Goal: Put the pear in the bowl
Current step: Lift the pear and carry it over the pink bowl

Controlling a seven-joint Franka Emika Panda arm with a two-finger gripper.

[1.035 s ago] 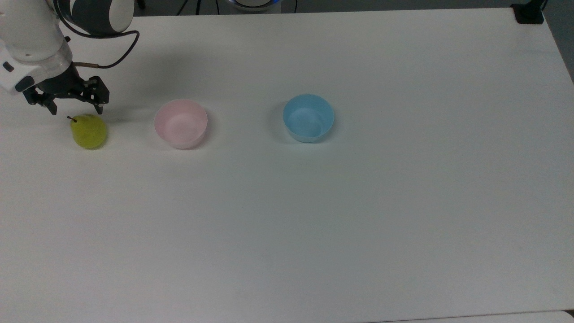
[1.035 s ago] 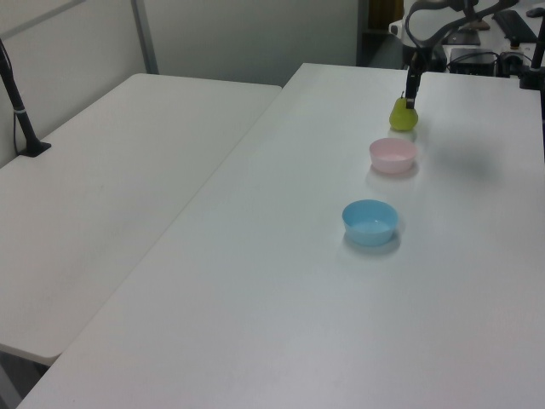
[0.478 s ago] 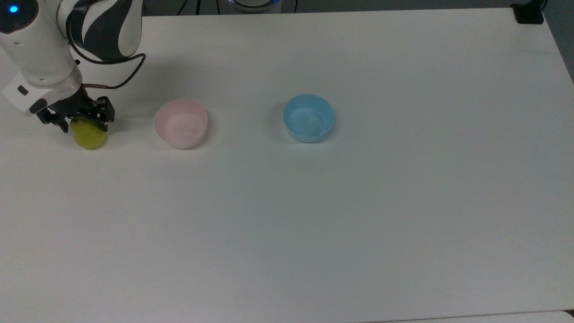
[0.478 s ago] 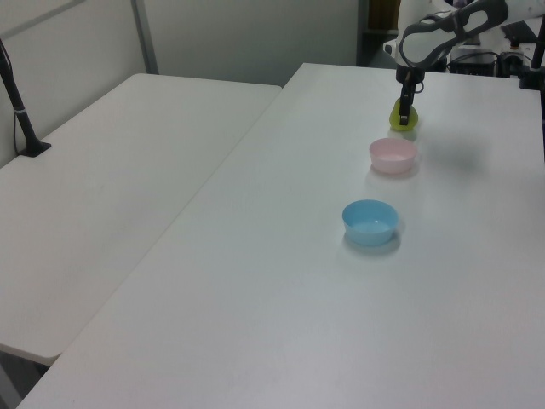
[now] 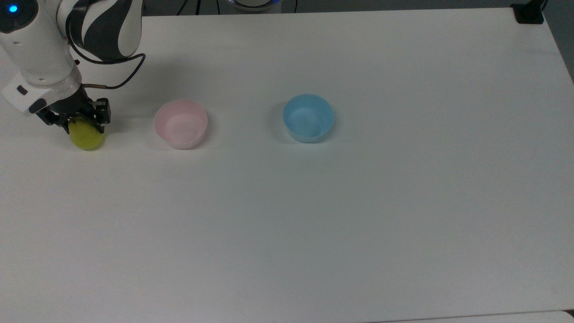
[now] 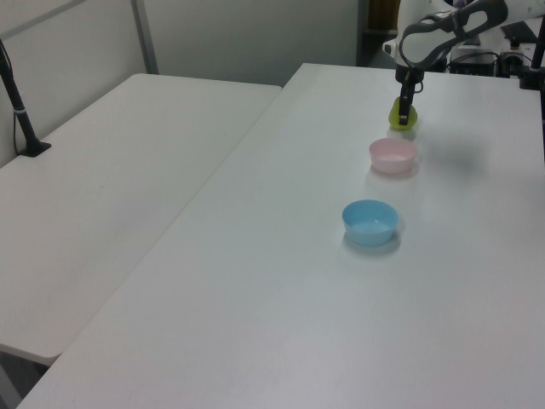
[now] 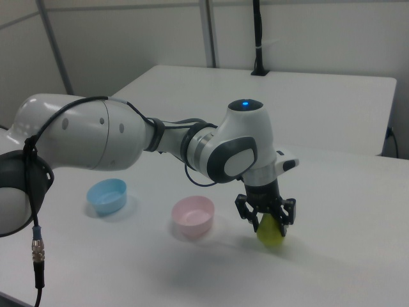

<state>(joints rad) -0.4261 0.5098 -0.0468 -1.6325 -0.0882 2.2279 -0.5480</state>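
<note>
In the right view we see the black two-finger gripper (image 7: 266,219) pointing straight down, its fingers closed against the sides of the small yellow-green rounded pear (image 7: 271,232), which sits low at the white table (image 7: 332,211); we cannot tell whether it is lifted. The top view hides the pear's upper half under the gripper (image 5: 77,122). The small round pale pink plastic bowl (image 5: 180,124) stands near the gripper on the top view's right, the light blue plastic bowl (image 5: 308,118) farther that way.
</note>
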